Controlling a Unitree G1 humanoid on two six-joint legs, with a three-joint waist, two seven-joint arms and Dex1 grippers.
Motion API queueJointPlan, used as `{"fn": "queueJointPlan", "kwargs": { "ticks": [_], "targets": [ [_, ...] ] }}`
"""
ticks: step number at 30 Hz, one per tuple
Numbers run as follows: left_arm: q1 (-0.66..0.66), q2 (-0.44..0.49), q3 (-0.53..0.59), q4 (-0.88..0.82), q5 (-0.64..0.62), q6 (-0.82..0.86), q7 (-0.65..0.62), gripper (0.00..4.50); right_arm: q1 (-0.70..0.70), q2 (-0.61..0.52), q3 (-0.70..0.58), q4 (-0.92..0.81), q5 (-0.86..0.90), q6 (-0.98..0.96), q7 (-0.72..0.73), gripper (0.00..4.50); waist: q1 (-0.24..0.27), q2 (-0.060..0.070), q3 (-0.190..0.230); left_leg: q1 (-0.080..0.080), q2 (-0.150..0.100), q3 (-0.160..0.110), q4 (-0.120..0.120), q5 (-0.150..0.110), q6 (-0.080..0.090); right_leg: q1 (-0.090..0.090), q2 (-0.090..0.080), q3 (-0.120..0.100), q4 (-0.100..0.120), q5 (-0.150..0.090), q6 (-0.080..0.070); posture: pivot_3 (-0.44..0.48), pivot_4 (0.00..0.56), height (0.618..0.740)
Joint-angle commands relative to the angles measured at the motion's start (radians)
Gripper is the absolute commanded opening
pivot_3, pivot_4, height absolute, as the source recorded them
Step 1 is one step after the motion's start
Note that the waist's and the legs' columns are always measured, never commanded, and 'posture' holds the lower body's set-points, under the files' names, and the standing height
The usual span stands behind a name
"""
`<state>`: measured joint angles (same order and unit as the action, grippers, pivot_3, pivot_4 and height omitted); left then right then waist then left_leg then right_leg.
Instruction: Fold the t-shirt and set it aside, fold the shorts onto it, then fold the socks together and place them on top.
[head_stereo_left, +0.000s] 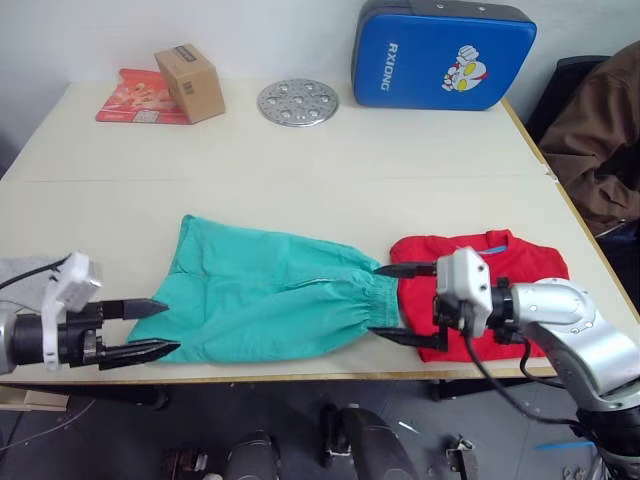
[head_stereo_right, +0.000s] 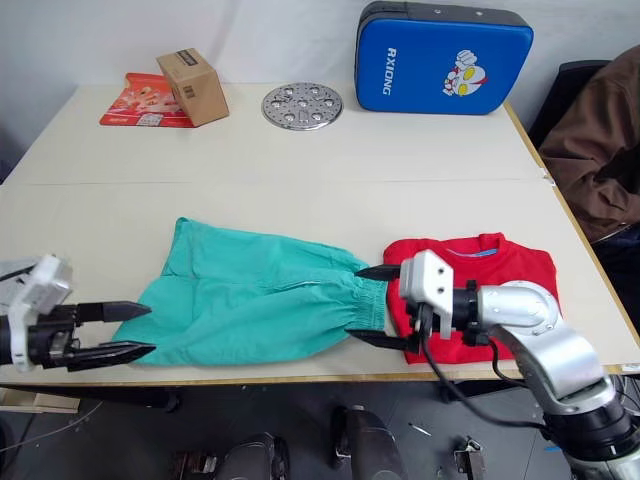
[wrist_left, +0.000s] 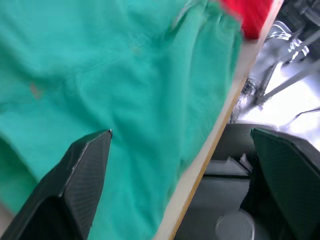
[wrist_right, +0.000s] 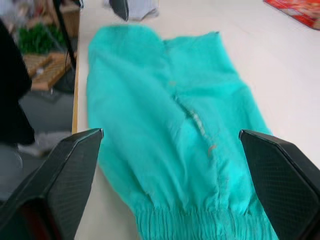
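The teal shorts (head_stereo_left: 265, 295) lie flat along the table's front edge, leg ends to the left and gathered waistband to the right. The red t-shirt (head_stereo_left: 530, 262) lies folded at the front right, touching the waistband. My right gripper (head_stereo_left: 375, 300) is open, its fingers straddling the waistband from the right. My left gripper (head_stereo_left: 172, 326) is open at the shorts' front-left leg corner, with nothing between its fingers. The grey socks (head_stereo_left: 20, 272) lie at the far left edge, partly behind my left arm.
At the back of the table are a cardboard box (head_stereo_left: 190, 82) on a red packet (head_stereo_left: 135, 98), a perforated metal disc (head_stereo_left: 297, 102) and an upright blue pad (head_stereo_left: 443, 55). A brown jacket (head_stereo_left: 600, 130) hangs beside the right edge.
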<state>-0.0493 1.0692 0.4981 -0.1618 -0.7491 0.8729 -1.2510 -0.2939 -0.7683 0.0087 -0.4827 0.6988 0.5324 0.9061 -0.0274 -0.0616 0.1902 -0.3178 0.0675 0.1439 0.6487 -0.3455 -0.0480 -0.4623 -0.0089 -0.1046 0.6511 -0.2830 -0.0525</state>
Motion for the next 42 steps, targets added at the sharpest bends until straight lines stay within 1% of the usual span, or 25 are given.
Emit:
{"fn": "queueJointPlan", "kwargs": {
  "ticks": [1,2,3,5,6,9,12,13,14,16,17,19,22,25,28,31,32,34,36,38,40,42],
  "targets": [
    [-0.232,-0.065,-0.107,0.080,-0.006,0.014,0.109,4.47,-0.078,0.086,0.006,-0.037,0.092,0.155,-0.154,4.50,0.002,0.000,0.000,-0.001,-0.001,-0.001,0.000,0.001,-0.001,0.000,0.000,0.000,0.001,0.000,0.000,0.000,0.150,0.740],
    [-0.273,-0.082,-0.141,0.092,0.016,0.003,0.128,4.47,-0.092,0.100,0.018,-0.033,0.088,0.179,-0.172,4.50,0.002,0.000,-0.001,-0.002,-0.001,-0.001,0.000,0.003,-0.004,0.000,0.000,0.000,0.001,0.001,0.001,0.000,0.150,0.740],
    [-0.307,-0.103,-0.184,0.111,0.055,-0.030,0.145,4.29,-0.110,0.119,0.039,-0.021,0.073,0.201,-0.196,4.50,0.001,0.000,-0.001,-0.001,-0.001,-0.001,0.000,0.005,-0.007,0.001,-0.001,0.000,0.002,0.001,0.001,0.000,0.150,0.740],
    [-0.377,-0.166,-0.296,0.156,0.140,-0.099,0.179,3.83,-0.150,0.182,0.108,0.031,0.012,0.224,-0.249,4.11,-0.004,0.001,-0.001,-0.001,-0.001,0.000,-0.001,0.005,-0.007,0.000,-0.001,0.001,0.002,0.002,-0.001,0.000,0.150,0.740],
    [-0.404,-0.198,-0.348,0.180,0.182,-0.138,0.188,3.52,-0.167,0.208,0.147,0.063,-0.033,0.223,-0.269,3.87,-0.005,0.001,-0.001,-0.001,-0.001,0.001,-0.001,0.005,-0.007,0.000,-0.001,0.001,0.002,0.002,-0.002,0.000,0.150,0.740],
    [-0.472,-0.273,-0.473,0.258,0.286,-0.233,0.194,2.53,-0.206,0.266,0.225,0.147,-0.138,0.213,-0.312,2.80,-0.004,0.001,-0.001,-0.001,-0.001,0.001,0.000,0.005,-0.007,-0.003,-0.001,0.001,0.003,0.003,-0.003,0.000,0.150,0.740],
    [-0.531,-0.327,-0.542,0.350,0.358,-0.304,0.197,1.52,-0.218,0.279,0.263,0.199,-0.216,0.191,-0.312,1.69,0.000,0.001,-0.001,-0.001,-0.001,0.001,0.001,0.006,-0.007,-0.005,-0.001,0.000,0.003,0.004,-0.004,0.000,0.150,0.740],
    [-0.558,-0.350,-0.570,0.412,0.400,-0.346,0.211,1.16,-0.215,0.271,0.285,0.222,-0.259,0.173,-0.313,1.33,-0.001,0.001,-0.001,-0.002,-0.001,0.001,0.002,0.006,-0.007,-0.005,-0.001,0.000,0.004,0.003,-0.004,0.000,0.150,0.740],
    [-0.584,-0.371,-0.597,0.484,0.445,-0.394,0.226,0.88,-0.209,0.254,0.313,0.248,-0.316,0.139,-0.313,1.04,0.000,0.001,-0.001,-0.002,-0.001,0.001,0.002,0.006,-0.007,-0.005,-0.001,0.000,0.004,0.004,-0.004,0.000,0.150,0.740],
    [-0.621,-0.401,-0.629,0.607,0.517,-0.482,0.251,0.15,-0.192,0.224,0.345,0.291,-0.409,0.078,-0.311,0.23,0.000,0.001,-0.001,-0.001,-0.002,0.001,0.003,0.006,-0.006,-0.004,-0.002,0.000,0.004,0.004,-0.004,0.000,0.150,0.740],
    [-0.632,-0.407,-0.633,0.648,0.538,-0.514,0.255,0.00,-0.182,0.206,0.353,0.304,-0.446,0.048,-0.305,0.01,-0.002,0.001,-0.001,-0.001,-0.002,0.002,0.004,0.006,-0.006,-0.004,-0.002,0.000,0.004,0.004,-0.003,0.000,0.150,0.740],
    [-0.647,-0.410,-0.628,0.716,0.564,-0.564,0.261,0.00,-0.154,0.183,0.335,0.311,-0.470,0.018,-0.294,0.01,0.000,0.001,-0.001,-0.001,-0.002,0.002,0.002,0.006,-0.006,-0.004,-0.002,0.001,0.004,0.004,-0.003,0.000,0.150,0.740],
    [-0.665,-0.405,-0.586,0.798,0.566,-0.611,0.282,0.00,-0.098,0.160,0.263,0.277,-0.449,0.014,-0.279,0.01,0.000,0.001,-0.002,-0.001,-0.002,0.002,0.002,0.006,-0.006,0.000,-0.002,0.000,0.004,0.003,-0.003,0.000,0.150,0.740],
    [-0.678,-0.401,-0.536,0.833,0.544,-0.618,0.300,0.00,-0.044,0.172,0.151,0.196,-0.349,0.045,-0.256,0.01,0.000,0.000,-0.002,-0.001,-0.002,0.002,0.002,0.006,-0.005,0.001,-0.002,0.000,0.004,0.003,0.001,0.000,0.150,0.740],
    [-0.678,-0.396,-0.503,0.811,0.524,-0.597,0.284,0.00,-0.015,0.185,0.072,0.124,-0.270,0.070,-0.238,0.01,-0.002,0.000,-0.002,-0.001,-0.002,0.002,0.002,0.007,-0.005,0.000,-0.002,0.000,0.004,0.003,0.001,0.000,0.150,0.740],
    [-0.664,-0.366,-0.470,0.703,0.480,-0.546,0.229,0.00,-0.008,0.171,0.013,0.063,-0.206,0.130,-0.231,0.01,-0.003,0.000,-0.002,-0.001,-0.001,0.002,0.001,0.007,-0.005,-0.001,-0.001,0.000,0.004,0.004,0.000,0.000,0.150,0.740],
    [-0.657,-0.354,-0.455,0.642,0.447,-0.508,0.199,0.00,-0.009,0.166,-0.004,0.040,-0.180,0.153,-0.224,0.01,-0.004,0.000,-0.002,-0.001,-0.001,0.002,0.001,0.007,-0.006,-0.001,-0.001,0.000,0.004,0.004,0.000,0.000,0.150,0.740],
    [-0.631,-0.324,-0.420,0.491,0.342,-0.388,0.124,0.00,-0.017,0.166,-0.036,-0.005,-0.117,0.207,-0.223,0.01,-0.004,0.000,-0.002,0.000,-0.001,0.002,0.000,0.008,-0.007,-0.002,-0.001,0.000,0.004,0.004,-0.001,0.000,0.150,0.740],
    [-0.594,-0.279,-0.408,0.348,0.254,-0.264,0.057,0.00,-0.033,0.173,-0.041,-0.043,-0.075,0.252,-0.233,0.01,-0.004,0.000,-0.002,0.000,0.000,0.001,0.000,0.008,-0.008,-0.003,-0.001,0.000,0.004,0.004,-0.002,0.000,0.150,0.740],
    [-0.532,-0.217,-0.433,0.217,0.198,-0.189,-0.029,0.00,-0.045,0.184,-0.004,-0.062,-0.072,0.279,-0.245,0.01,-0.009,0.001,-0.002,0.000,0.000,0.002,0.000,0.008,-0.008,-0.002,-0.001,0.001,0.005,0.004,-0.002,0.000,0.150,0.740],
    [-0.483,-0.183,-0.479,0.139,0.199,-0.190,-0.080,0.00,-0.045,0.190,0.044,-0.059,-0.089,0.296,-0.249,0.01,-0.009,0.002,-0.002,0.000,-0.001,0.003,-0.001,0.008,-0.009,-0.001,-0.001,0.002,0.006,0.003,-0.002,0.000,0.150,0.740],
    [-0.478,-0.211,-0.548,0.142,0.269,-0.258,-0.069,0.00,-0.016,0.171,0.097,-0.051,-0.148,0.307,-0.275,0.01,-0.003,0.003,-0.002,0.001,-0.001,0.002,-0.001,0.008,-0.009,-0.001,-0.001,0.002,0.006,0.001,-0.001,0.000,0.150,0.740]
  ]
}}
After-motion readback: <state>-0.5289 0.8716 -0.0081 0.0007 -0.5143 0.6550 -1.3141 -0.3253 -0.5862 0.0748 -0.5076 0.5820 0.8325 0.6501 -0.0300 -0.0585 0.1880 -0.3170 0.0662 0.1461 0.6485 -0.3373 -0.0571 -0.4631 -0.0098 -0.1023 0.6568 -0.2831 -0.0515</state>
